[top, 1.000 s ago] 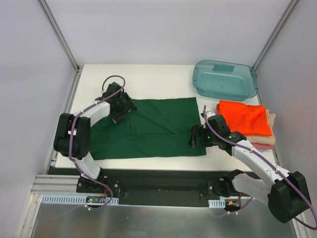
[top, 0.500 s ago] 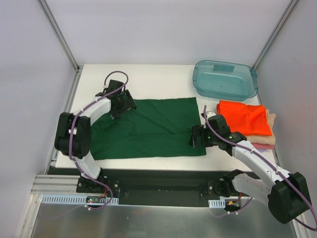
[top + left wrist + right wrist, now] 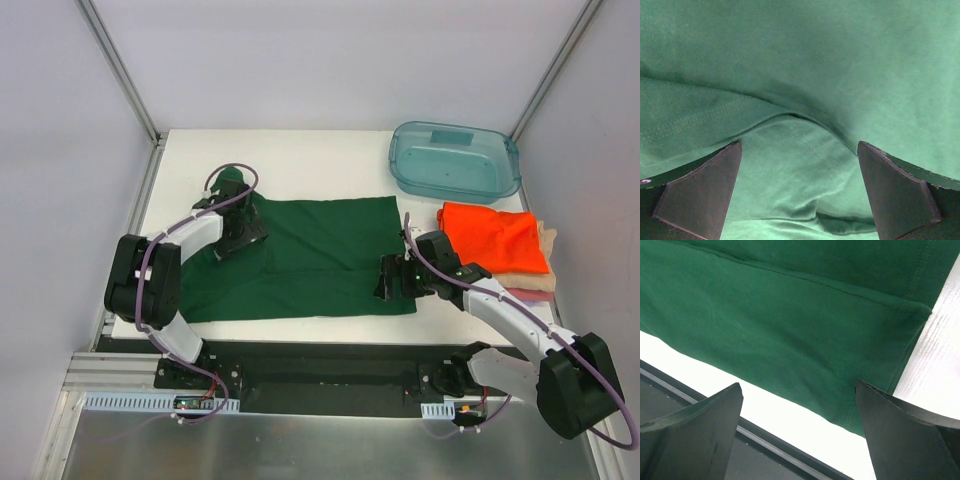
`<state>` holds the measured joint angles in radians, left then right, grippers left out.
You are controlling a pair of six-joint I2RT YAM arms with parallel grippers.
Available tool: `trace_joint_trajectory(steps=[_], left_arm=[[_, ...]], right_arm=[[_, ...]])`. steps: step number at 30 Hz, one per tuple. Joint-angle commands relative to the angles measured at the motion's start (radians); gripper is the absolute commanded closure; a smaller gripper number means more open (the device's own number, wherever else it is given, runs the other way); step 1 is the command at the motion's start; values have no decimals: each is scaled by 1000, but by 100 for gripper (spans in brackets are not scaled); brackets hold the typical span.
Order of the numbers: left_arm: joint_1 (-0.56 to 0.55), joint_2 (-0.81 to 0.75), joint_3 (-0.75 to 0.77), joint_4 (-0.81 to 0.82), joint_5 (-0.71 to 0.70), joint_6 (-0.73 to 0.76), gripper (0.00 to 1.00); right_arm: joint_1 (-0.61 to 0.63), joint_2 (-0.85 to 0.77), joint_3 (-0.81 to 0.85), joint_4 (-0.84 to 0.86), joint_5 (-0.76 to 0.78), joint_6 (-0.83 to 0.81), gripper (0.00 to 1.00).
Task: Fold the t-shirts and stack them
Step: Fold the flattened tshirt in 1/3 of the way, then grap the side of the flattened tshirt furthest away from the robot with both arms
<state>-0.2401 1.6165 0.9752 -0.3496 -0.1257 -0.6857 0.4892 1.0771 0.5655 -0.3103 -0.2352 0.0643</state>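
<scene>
Left tool point(image 3: 799, 146) spread, shirt point(image 3: 310, 260) lengthwise left-right (creased)

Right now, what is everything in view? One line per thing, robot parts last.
green t-shirt: one, dark green, spread flat mid-table.
orange t-shirt: one, bright orange, folded, tops the stack at the right edge.
beige t-shirt: one, beige, folded, under the orange.
pink t-shirt: one, pink, stack bottom, edge showing.
tub: one, translucent teal, far right corner.
table: one, white.
left arm, right arm: white and black.
left fingers: black, open over green cloth.
right fingers: black, open over the shirt's near right corner.
</scene>
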Motion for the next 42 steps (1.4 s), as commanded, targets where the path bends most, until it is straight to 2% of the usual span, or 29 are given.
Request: trace_joint_trajectory(steps=[1,7,10,13,21,25,28,33,37,42], left_arm=[[28,52,37,-14,-69,-26,1],[91,109,123,-14,-170,-26,1],[133,170,215,-11,-203,3,1],[166,220,307,-19,-123,15,1],[168,298,545,-29,-157,178,1],[174,365,675,-41,-147,307,1],[186,460,816,-109,-146,354,1],[232,633,1067,-172,4,446,1],[254,758,1230,-204,77,540,10],[257,858,1310,-213,74,584,21]], right_arm=[[-3,0,2,23,-12,-21,4],[-3,14,4,19,-12,-23,4],[-1,20,11,4,-7,-32,4],[-1,17,13,-4,14,-34,4],[-1,-12,19,-10,65,-18,4],[-3,-35,48,-21,172,14,4],[-3,-68,86,-26,267,43,4],[-4,-79,154,-1,309,57,4],[-1,-54,158,27,287,68,4],[-3,-5,172,20,278,74,4]])
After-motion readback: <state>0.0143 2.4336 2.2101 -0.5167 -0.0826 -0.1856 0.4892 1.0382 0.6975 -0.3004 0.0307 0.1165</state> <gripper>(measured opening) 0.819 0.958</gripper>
